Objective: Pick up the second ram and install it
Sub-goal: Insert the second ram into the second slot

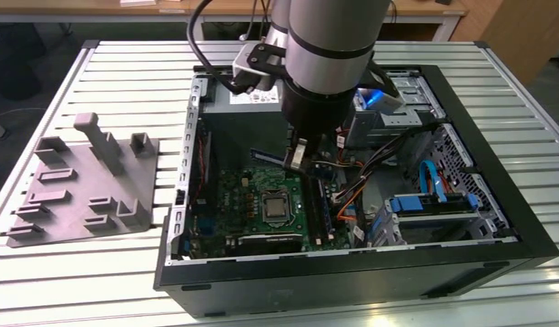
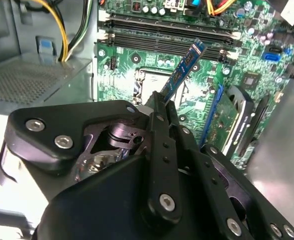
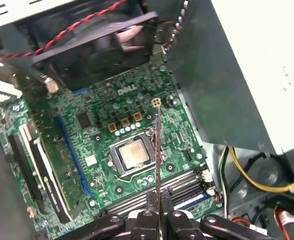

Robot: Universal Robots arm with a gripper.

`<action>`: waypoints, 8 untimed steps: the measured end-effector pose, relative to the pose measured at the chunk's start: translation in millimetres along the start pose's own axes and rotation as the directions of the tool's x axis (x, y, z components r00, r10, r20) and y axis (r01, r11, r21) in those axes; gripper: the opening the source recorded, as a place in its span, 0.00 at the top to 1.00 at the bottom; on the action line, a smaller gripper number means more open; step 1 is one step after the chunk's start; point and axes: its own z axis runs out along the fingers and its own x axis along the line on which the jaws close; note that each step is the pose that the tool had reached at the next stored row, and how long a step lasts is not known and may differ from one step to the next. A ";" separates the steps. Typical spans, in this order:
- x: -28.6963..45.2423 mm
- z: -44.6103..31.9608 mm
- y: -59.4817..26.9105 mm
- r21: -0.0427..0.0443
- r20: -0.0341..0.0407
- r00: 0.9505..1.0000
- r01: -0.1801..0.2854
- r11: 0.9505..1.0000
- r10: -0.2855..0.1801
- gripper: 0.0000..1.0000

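The gripper (image 2: 162, 103) is closed on the memory stick (image 2: 182, 74), its two fingers pinching it near the middle so that an end juts out on each side. In the first wrist view the gripper (image 3: 158, 198) holds the stick (image 3: 157, 150) edge-on, a thin line hanging above the motherboard (image 3: 102, 130) and clear of its surface.

The stick crosses over the processor socket (image 3: 132, 155) near the middle of the motherboard. The memory slots (image 2: 166, 30), long dark parallel channels, run along one edge of the motherboard just past the socket, and one end of the stick points toward them without touching. I cannot tell whether any slot already has a stick in it. A black fan (image 3: 97, 45) with red and black wires sits at the opposite edge of the motherboard.

In the exterior view the gripper (image 1: 298, 162) reaches down into the open computer case (image 1: 352, 272), over the motherboard (image 1: 252, 204). Outside the case, to the exterior view's left of the motherboard, a grey moulded tray (image 1: 80, 184) lies on the slatted table (image 1: 116, 68).
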 end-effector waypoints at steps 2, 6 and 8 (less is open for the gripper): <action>0.0 0.2 0.0 0.002 0.002 1.000 -0.031 1.000 0.031 0.86; 0.0 0.5 0.0 0.006 0.005 0.996 -0.088 0.996 0.088 0.86; 0.0 0.6 0.0 0.008 0.007 0.993 -0.119 0.993 0.119 0.86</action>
